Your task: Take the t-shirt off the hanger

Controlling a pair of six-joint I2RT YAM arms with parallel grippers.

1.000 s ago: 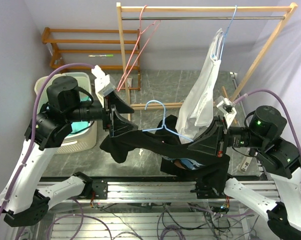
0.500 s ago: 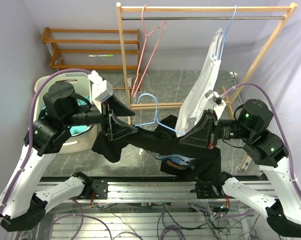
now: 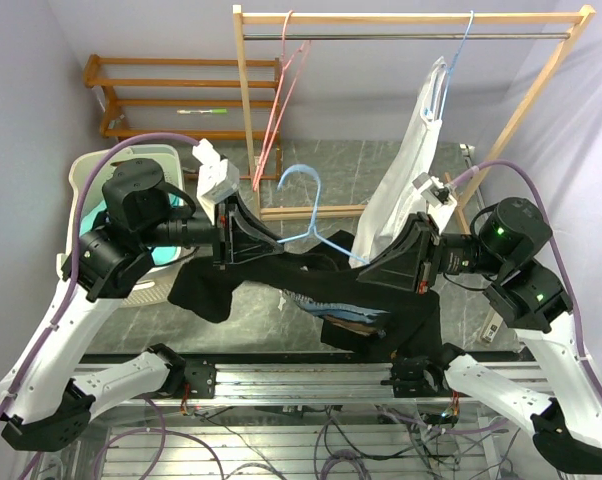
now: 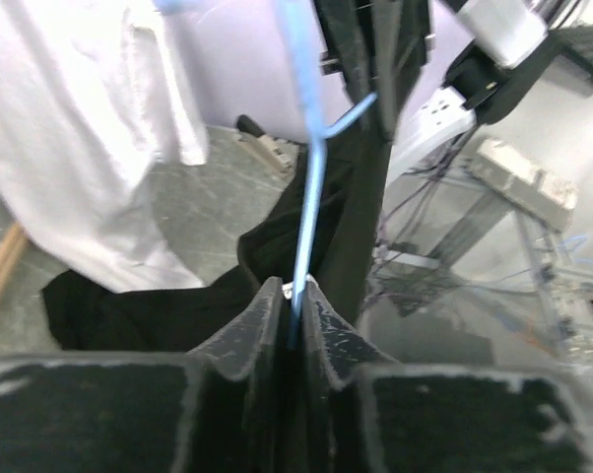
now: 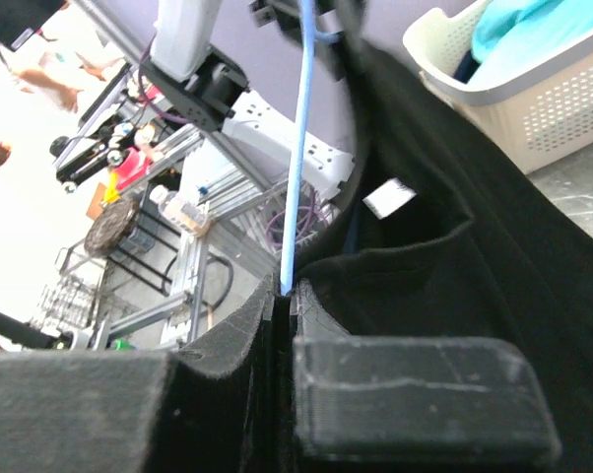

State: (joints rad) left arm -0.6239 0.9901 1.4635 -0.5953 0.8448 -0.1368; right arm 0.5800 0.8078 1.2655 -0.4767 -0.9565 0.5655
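Top external: left gripper [image 3: 266, 243] and right gripper [image 3: 373, 275] face each other in mid-air above the near edge. The black t-shirt [image 3: 311, 290] is strung between them and sags at both ends. The blue hanger [image 3: 317, 205] is with the shirt, its hook sticking up above the fabric and free of the rail. The jaws can't be read from here, since the fingers are dark against the black cloth.

This view shows the room:
- a wooden rack [image 3: 411, 17] behind, with a white garment [image 3: 406, 180] hanging from it and a pink hanger [image 3: 271, 120] at its left end
- a low wooden shelf [image 3: 181, 62] by the lilac wall
- a laundry basket [image 3: 81, 172] at the left, mostly hidden by the left arm
- a grey stone-look floor [image 3: 331, 165]
- a metal frame [image 3: 301, 378] with cables at the bottom

Left wrist: the fingers [image 4: 257, 320] are closing on the blue hanger wire, which runs straight up out of a narrow slit between them. Black shirt fabric lies just behind the tips. The white garment fills the upper left. The background is blurry.

Right wrist: the fingers [image 5: 242, 330] are pressed tight on the other end of the hanger wire. The wire rises from the seam between them. The shirt drapes along the right side and shows a white tag [image 5: 388, 199]. Teal cloth [image 5: 523, 25] sits in the basket, which is cut off at the top right. Clutter at the left is too blurred to name.
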